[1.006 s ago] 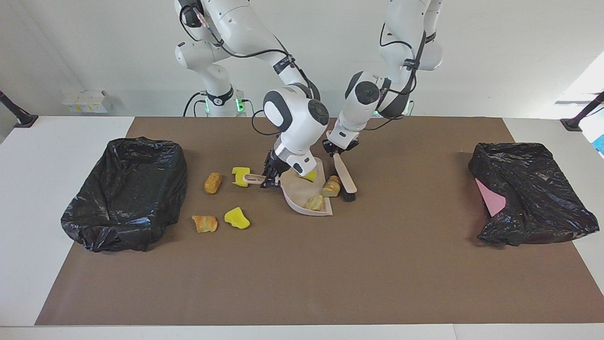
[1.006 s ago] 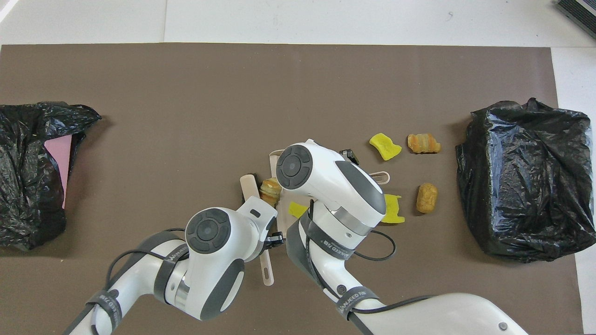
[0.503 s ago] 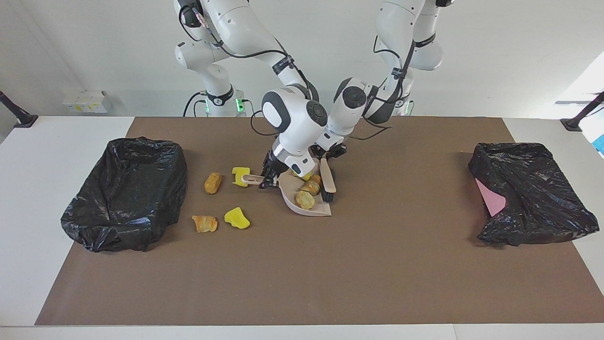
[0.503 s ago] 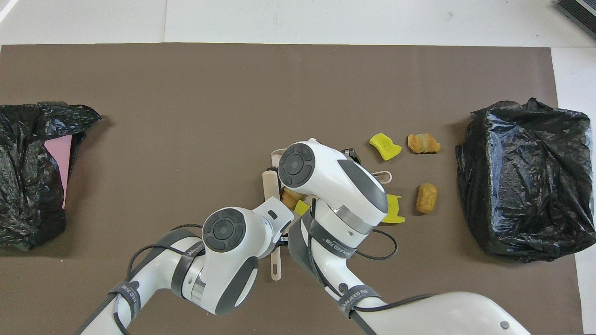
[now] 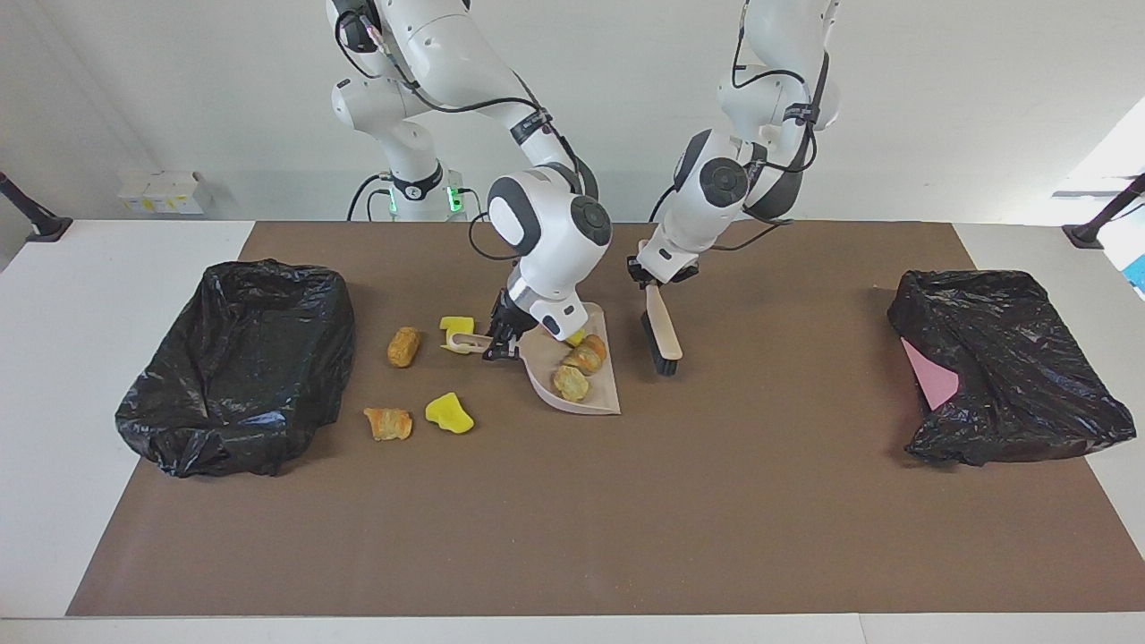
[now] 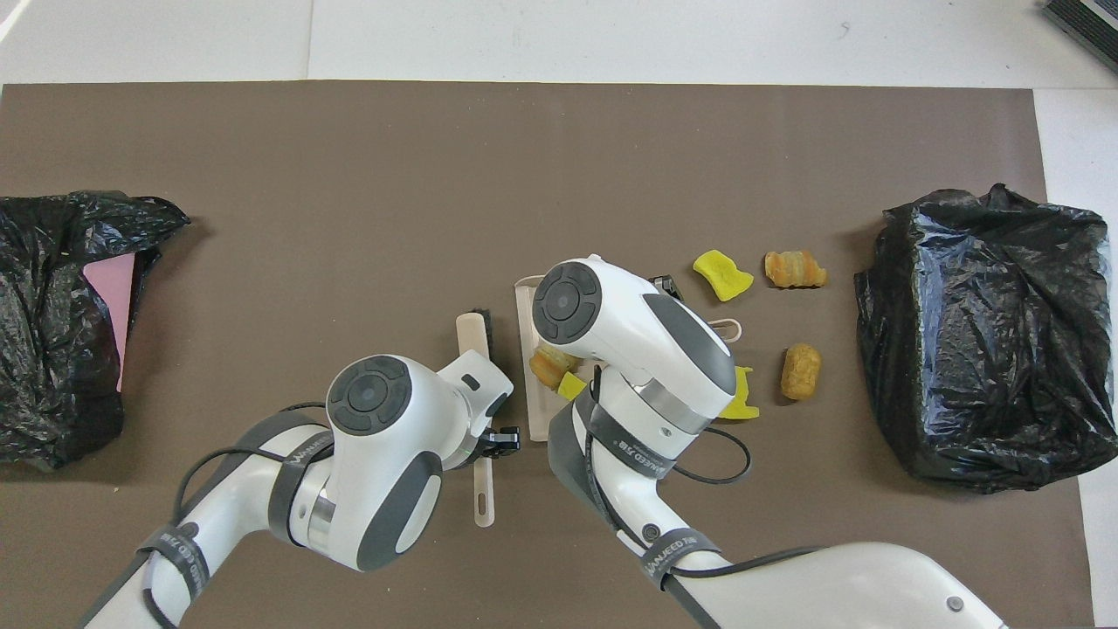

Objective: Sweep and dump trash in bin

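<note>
**Dustpan loaded with three scraps, four on the mat**

I see the right gripper [image 5: 497,343] clamped on the dustpan [image 5: 601,394] handle; the pan rests on the brown mat [image 5: 572,519] mid-table with its handle pointing toward the right arm's end. In the pan: two tan bread-like pieces [image 5: 578,367] touching each other, plus a yellow chunk [image 5: 576,338] half hidden under the right wrist.

Left gripper [image 5: 658,279] is clenched on the brush [image 5: 662,333] handle. The brush hangs tilted, bristle end down at the mat, just beside the pan on the left arm's side, apart from it.

Outside the pan, all toward the right arm's end:
- second yellow chunk [image 5: 456,326], right by the pan handle
- tan piece [image 5: 403,346], beside it toward the black-bagged bin [image 5: 241,367]
- third yellow chunk [image 5: 448,413] and another tan piece [image 5: 388,423], side by side, farther from the robots

A second black-bagged bin [image 5: 1006,367] sits at the left arm's end, pink showing through the bag.
</note>
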You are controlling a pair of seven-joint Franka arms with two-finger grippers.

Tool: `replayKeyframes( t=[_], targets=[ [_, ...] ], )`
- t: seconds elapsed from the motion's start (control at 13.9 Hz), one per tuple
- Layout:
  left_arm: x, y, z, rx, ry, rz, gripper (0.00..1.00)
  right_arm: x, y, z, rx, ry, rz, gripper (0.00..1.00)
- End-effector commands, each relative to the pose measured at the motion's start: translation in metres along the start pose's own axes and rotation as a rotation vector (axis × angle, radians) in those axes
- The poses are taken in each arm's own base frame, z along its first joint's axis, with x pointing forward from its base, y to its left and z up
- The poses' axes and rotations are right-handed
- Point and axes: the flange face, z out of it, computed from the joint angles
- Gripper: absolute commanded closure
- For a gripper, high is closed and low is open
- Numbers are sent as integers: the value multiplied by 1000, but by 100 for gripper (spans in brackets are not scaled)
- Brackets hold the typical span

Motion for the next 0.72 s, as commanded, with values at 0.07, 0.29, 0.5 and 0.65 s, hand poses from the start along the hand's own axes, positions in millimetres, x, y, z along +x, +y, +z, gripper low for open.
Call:
replayKeyframes(
  t=[0.07, 0.29, 0.5, 0.65],
  targets=[
    [-35, 26, 3, 14, -25, -96, 100, -23, 3, -8, 4, 1, 46, 100],
    [-62, 46, 20, 8, -89, -91, 100, -96, 16, -17, 20, 25, 89, 100],
    [-73, 54, 28, 9, -113, -84, 100, -162, 25, -22, 27, 69, 140, 100],
    [-80, 62, 39, 11, -114, -90, 100, -220, 29, -25, 16, 85, 173, 100]
  ],
)
